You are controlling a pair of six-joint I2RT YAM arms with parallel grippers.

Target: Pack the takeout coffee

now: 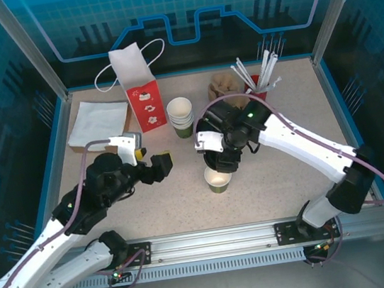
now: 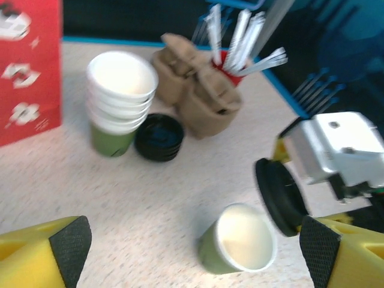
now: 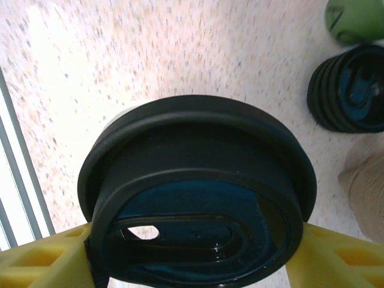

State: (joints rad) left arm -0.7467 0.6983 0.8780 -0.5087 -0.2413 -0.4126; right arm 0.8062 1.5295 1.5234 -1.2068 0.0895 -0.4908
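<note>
The table (image 1: 288, 166) is carrying a red paper bag (image 1: 145, 102), which is standing upright at the back left, with a stack of white-rimmed cups (image 1: 181, 115) just right of it. The left gripper (image 1: 158, 167) is hovering with its fingers spread wide, gripping nothing, left of the green paper cup (image 1: 218, 179). The cup is standing uncovered near the table's front centre. The right gripper (image 1: 217, 160) is pinching the black lid (image 3: 198, 198) by its rim, holding it on edge just above the cup.
</note>
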